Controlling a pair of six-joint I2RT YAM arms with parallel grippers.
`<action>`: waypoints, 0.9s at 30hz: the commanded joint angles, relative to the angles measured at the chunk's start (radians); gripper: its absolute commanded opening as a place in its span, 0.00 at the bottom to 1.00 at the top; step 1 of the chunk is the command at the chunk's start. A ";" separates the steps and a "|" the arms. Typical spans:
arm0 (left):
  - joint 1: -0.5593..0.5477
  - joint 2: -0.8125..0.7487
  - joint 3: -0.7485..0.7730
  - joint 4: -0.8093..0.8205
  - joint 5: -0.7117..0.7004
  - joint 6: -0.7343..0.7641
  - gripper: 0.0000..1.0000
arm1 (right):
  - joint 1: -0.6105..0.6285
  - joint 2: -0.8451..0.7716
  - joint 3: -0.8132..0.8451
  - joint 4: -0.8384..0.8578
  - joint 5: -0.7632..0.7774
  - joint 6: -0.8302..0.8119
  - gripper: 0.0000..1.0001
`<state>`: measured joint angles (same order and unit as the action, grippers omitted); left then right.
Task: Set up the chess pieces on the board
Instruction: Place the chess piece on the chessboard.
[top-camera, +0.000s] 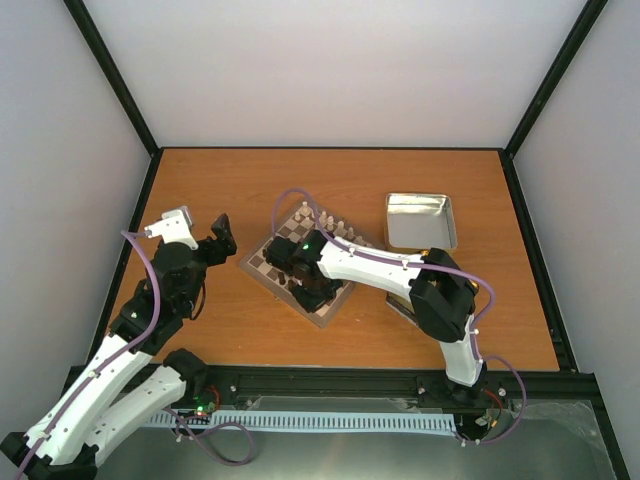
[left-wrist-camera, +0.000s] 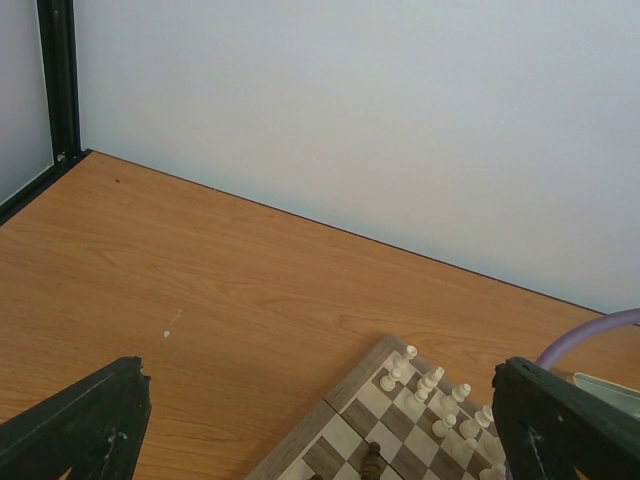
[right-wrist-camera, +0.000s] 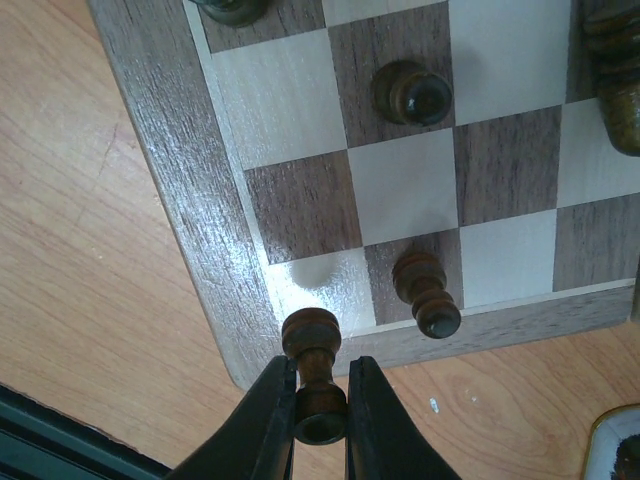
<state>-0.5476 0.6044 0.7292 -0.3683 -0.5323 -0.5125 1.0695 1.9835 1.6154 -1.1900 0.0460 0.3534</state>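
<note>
My right hand (right-wrist-camera: 320, 402) pinches a dark chessman (right-wrist-camera: 314, 372) by its head over the corner of the board (right-wrist-camera: 190, 200), probably to set it upright, while my left hand (left-wrist-camera: 320, 425) hangs wide open aside.

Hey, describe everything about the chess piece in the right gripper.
The dark chess piece is turned, glossy brown wood with a ringed end and a narrow waist. The right gripper is shut on it, pinching its head. It hangs over the corner rim of the board; contact with the board is unclear.
</note>
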 joint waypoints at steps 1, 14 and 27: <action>0.005 -0.005 0.016 -0.009 -0.019 0.020 0.95 | 0.012 0.029 0.013 -0.013 0.036 -0.017 0.05; 0.003 0.014 0.002 -0.002 -0.003 0.012 0.95 | 0.012 0.027 -0.036 0.048 0.007 -0.012 0.18; 0.003 0.014 -0.001 0.000 0.007 0.011 0.95 | -0.004 -0.135 -0.035 0.122 0.096 0.066 0.35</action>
<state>-0.5476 0.6189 0.7269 -0.3679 -0.5293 -0.5129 1.0695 1.9476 1.5887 -1.1313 0.0750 0.3706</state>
